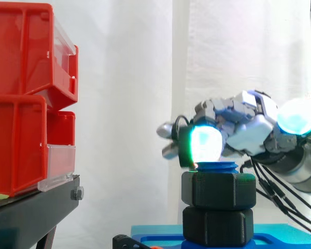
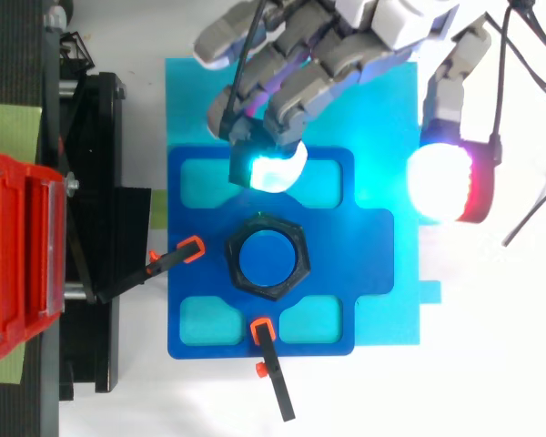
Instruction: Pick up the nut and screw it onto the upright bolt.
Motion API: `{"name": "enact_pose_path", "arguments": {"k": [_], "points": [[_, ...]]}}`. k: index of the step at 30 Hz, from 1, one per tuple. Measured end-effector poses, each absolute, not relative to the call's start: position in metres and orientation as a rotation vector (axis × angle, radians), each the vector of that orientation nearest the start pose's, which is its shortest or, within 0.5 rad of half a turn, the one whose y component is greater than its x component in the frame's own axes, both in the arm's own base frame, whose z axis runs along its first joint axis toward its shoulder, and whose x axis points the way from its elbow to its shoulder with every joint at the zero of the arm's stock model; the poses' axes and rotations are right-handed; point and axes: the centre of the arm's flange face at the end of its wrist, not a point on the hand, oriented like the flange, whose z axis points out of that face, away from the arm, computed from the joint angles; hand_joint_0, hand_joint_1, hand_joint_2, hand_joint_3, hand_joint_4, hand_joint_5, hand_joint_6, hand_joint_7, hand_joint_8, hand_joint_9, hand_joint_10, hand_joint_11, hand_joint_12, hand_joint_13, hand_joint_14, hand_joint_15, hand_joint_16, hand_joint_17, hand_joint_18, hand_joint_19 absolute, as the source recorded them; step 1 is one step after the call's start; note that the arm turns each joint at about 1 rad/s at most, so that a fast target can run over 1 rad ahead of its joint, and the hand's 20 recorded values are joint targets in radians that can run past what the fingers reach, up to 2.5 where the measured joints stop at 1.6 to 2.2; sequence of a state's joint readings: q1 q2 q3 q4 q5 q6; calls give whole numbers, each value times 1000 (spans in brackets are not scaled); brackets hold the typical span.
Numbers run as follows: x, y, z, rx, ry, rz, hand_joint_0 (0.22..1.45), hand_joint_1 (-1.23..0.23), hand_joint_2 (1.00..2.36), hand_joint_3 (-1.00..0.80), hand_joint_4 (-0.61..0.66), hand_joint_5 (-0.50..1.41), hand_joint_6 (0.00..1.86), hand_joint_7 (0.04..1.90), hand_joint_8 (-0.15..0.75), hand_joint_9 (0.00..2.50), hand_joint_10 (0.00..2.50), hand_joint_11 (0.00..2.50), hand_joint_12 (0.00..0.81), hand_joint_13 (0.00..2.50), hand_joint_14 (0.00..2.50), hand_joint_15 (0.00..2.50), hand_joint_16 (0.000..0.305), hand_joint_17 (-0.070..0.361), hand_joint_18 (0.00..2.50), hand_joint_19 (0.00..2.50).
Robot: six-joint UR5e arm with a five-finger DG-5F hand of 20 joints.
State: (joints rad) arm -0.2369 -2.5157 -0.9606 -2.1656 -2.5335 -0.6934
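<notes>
Side view: nut point(image 1: 218, 191) sat threaded on bolt point(image 1: 217, 166) — my hand point(image 1: 249, 127) hovered right, spread wide, empty, fingertip point(image 1: 205, 143) near bolt top — likely for turning nut.

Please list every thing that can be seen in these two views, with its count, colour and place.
nut: one, black, around the bolt
bolt: one, blue, upright, top showing above the nut
lower hexagon: one, black, directly under the nut
fixture plate: one, dark blue, on the base sheet
base sheet: one, cyan, under the fixture plate
clamps: two, black with orange tips, at the fixture plate's left and lower edges in the top view
bins: two, red, stacked on the stand
stand: one, black, left
curtain: one, white, behind
hand: one, grey and white, open, holding nothing, beside the bolt's top; pads glow cyan-white
</notes>
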Motion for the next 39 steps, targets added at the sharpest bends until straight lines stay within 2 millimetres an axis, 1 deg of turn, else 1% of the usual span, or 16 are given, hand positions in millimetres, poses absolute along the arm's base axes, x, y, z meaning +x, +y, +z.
{"name": "enact_pose_path", "arguments": {"k": [5, 10, 19, 27, 29, 32, 35, 39], "points": [[787, -253, 254, -346, 1215, 1000, 453, -239, 1000, -500, 205, -147, 502, 680, 227, 656, 0, 0, 258, 434, 0, 0, 24, 54, 88, 0], [788, -255, 257, -352, 1200, 1007, 450, -246, 1000, -500, 202, -155, 501, 648, 223, 628, 0, 0, 264, 419, 0, 0, 25, 56, 70, 0], [789, -236, 240, -292, 1218, 1054, 449, -255, 1000, -500, 202, -157, 502, 646, 226, 615, 0, 0, 265, 413, 0, 0, 25, 57, 66, 0], [795, -216, 234, -241, 1231, 1079, 444, -256, 1000, -500, 193, -164, 501, 644, 229, 591, 0, 0, 272, 395, 0, 0, 26, 59, 55, 0], [797, -212, 234, -230, 1232, 1083, 424, -288, 1000, -500, 180, -182, 501, 640, 233, 536, 0, 0, 290, 355, 0, 0, 30, 67, 23, 0], [798, -208, 234, -222, 1232, 1085, 396, -451, 1000, -500, 161, -218, 501, 644, 236, 428, 0, 0, 315, 295, 0, 0, 35, 78, 0, 0], [800, -205, 237, -222, 1228, 1086, 384, -558, 1000, -500, 130, -251, 501, 645, 230, 327, 0, 0, 321, 263, 0, 0, 37, 82, 0, 0], [803, -201, 241, -227, 1222, 1088, 381, -596, 1000, -500, 116, -269, 501, 619, 228, 256, 0, 0, 324, 226, 0, 0, 38, 85, 0, 0]]}}
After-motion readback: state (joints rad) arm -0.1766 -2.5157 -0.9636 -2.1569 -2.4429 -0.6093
